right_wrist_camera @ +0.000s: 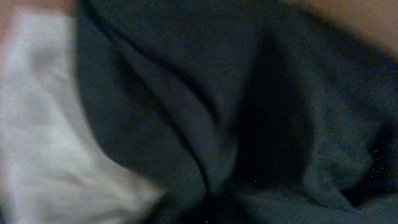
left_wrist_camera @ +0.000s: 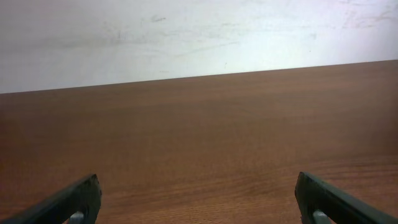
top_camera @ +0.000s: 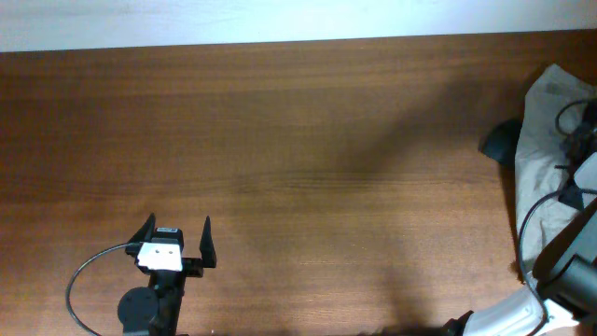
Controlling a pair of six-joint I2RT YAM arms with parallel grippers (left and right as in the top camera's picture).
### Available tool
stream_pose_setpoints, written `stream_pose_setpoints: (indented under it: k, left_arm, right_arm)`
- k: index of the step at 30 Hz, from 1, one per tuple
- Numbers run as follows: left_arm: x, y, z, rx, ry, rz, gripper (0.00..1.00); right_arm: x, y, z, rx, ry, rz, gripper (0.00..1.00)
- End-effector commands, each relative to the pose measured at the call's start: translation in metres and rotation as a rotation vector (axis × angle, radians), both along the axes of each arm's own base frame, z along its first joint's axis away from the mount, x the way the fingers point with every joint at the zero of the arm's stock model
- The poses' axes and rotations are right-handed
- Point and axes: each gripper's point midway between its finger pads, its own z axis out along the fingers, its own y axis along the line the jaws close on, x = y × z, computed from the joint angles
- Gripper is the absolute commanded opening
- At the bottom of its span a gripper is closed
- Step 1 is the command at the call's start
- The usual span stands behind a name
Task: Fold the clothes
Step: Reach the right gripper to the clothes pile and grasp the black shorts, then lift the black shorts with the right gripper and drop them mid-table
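The shorts point(top_camera: 501, 140) lie at the surface's point(top_camera: 298, 140) right edge, by the right hand; its grip cannot be told. The left hand point(top_camera: 178, 222), spread wide, sits well apart.

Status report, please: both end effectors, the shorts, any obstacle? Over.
Left end effector open, empty, above table. Right end effector: fingers unseen, camera close on shorts. Shorts bunched at table's right edge, unfolded. No obstacle visible.

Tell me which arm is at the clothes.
The right arm, at the table's right edge: the shorts lie bunched against it and fill its wrist camera. The left gripper stands open over wood, far from them.
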Motion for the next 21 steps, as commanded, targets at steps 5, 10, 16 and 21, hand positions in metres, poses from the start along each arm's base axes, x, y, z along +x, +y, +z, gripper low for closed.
stream_pose_setpoints:
  k: [5, 10, 16, 21]
  left_arm:
    - [0.0, 0.003, -0.002, -0.013, 0.001, 0.015, 0.99]
    - [0.0, 0.003, -0.003, -0.013, 0.002, 0.015, 0.99]
    - [0.0, 0.003, -0.003, -0.013, 0.002, 0.015, 0.99]
    - [0.0, 0.003, -0.002, -0.013, 0.001, 0.015, 0.99]
  right_arm:
    - [0.01, 0.009, 0.079, -0.072, -0.114, 0.023, 0.04]
    - [0.026, 0.039, 0.121, -0.115, -0.147, 0.106, 0.04]
    - [0.064, 0.173, 0.313, -0.365, -0.392, 0.44, 0.04]
    - [0.056, 0.294, 0.408, -0.365, -0.568, 0.675, 0.04]
